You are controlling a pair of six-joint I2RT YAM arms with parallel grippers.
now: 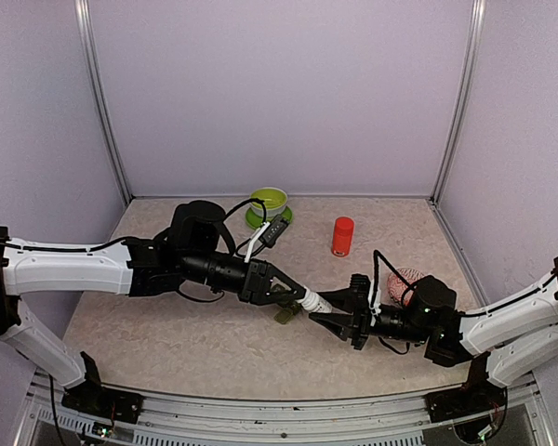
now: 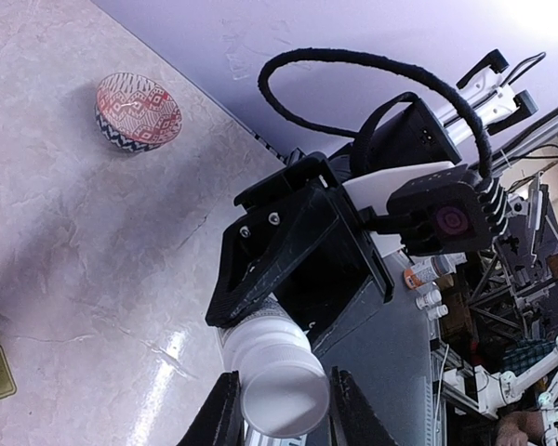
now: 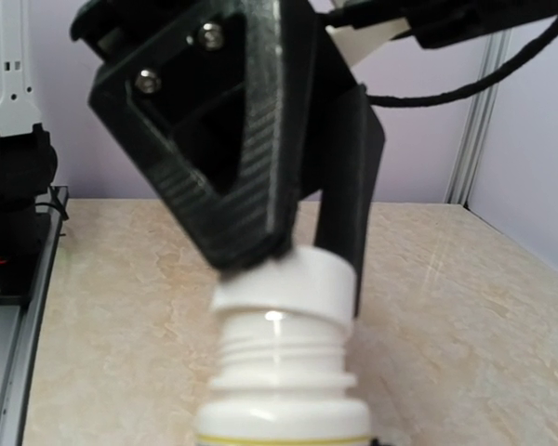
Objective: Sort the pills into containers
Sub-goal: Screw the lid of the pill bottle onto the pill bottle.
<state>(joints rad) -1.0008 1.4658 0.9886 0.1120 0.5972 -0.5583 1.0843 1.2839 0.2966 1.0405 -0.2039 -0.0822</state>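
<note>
Left tool (image 1: 302, 298) pinches the cap (image 3: 284, 279) of the white bottle (image 3: 279, 395), right tool (image 1: 325, 312) clamps its body; the cap looks part unscrewed. No pills look sorted yet: the containers (image 1: 285, 315) sit on the worktop (image 1: 167, 339), 7 o'clock from the red bottle (image 1: 342, 236)

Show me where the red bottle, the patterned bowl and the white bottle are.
red bottle (image 1: 342, 237), top external view, middle of its body.
patterned bowl (image 2: 138, 110), left wrist view, its red patterned inside.
white bottle (image 3: 279, 351), right wrist view, its threaded neck.
</note>
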